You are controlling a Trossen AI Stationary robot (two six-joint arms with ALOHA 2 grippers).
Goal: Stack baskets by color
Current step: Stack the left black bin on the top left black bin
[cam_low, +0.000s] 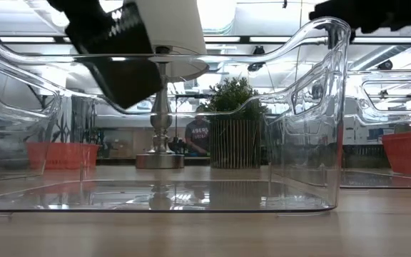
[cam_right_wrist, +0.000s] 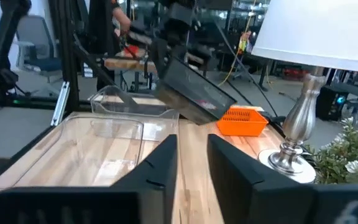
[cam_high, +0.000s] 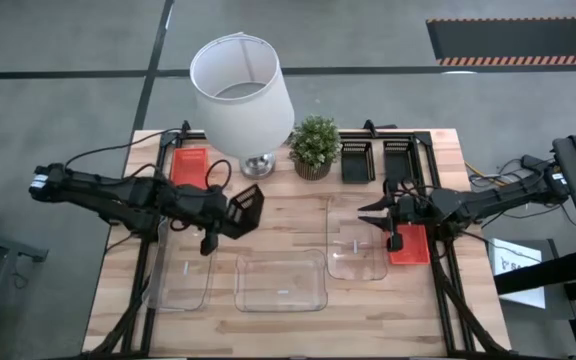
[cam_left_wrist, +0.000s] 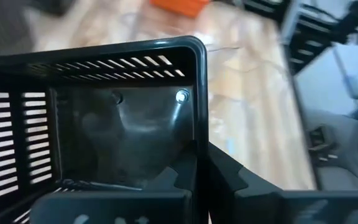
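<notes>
My left gripper (cam_high: 234, 212) is shut on a black slatted basket (cam_high: 249, 207), held above the table's left middle; the low view shows this basket (cam_low: 123, 68) tilted in the air. My right gripper (cam_right_wrist: 192, 155) stands open and level over the table's right side, with nothing between its fingers. A red-orange basket (cam_high: 409, 244) lies under my right arm, and another (cam_high: 190, 166) lies at the far left. Two black baskets (cam_high: 358, 160) sit at the far right. Three clear baskets (cam_high: 281, 282) rest flat on the near half of the table. My left gripper pinches a side wall of the black basket near its rim (cam_left_wrist: 199, 146), one finger (cam_left_wrist: 169, 177) inside the basket and one (cam_left_wrist: 244, 183) outside. The basket is lifted clear of the table and hangs tilted, its open side turned toward the gripper.
A white lampshade on a metal lamp (cam_high: 243, 90) and a small potted plant (cam_high: 315, 145) stand at the far middle. The nearest clear basket (cam_low: 191, 143) fills the low view. A person sits in the room beyond the table.
</notes>
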